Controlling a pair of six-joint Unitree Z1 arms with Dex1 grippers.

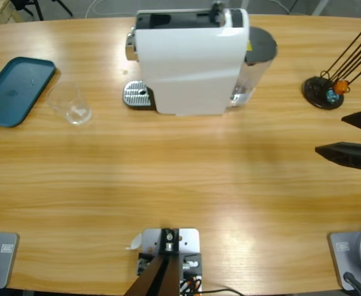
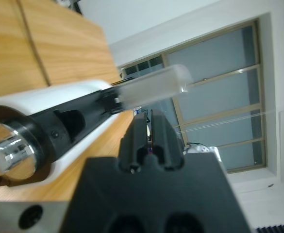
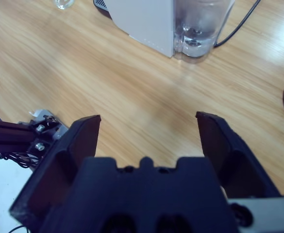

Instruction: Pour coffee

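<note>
The counter (image 1: 180, 185) carries all items. The white coffee machine (image 1: 189, 68) stands at 12 o'clock, with its clear water tank (image 1: 254, 68) on the 3 o'clock side and its metal drip grate (image 1: 137, 94) on the 9 o'clock side. The blue tray (image 1: 13, 89) lies at 10 o'clock. The empty glass (image 1: 70, 103) stands upright just beside the tray, toward 3 o'clock, well apart from the grate. A black stand (image 1: 323, 92) with thin rods sits at 2 o'clock.

My right gripper (image 3: 147, 118) hangs over bare counter at 3 o'clock, its jaws released and wide apart. My left gripper (image 2: 149, 116) is at the top of the machine, jaws clenched together with nothing seen between them; the machine's translucent lever (image 2: 151, 87) crosses just beyond their tips.
</note>
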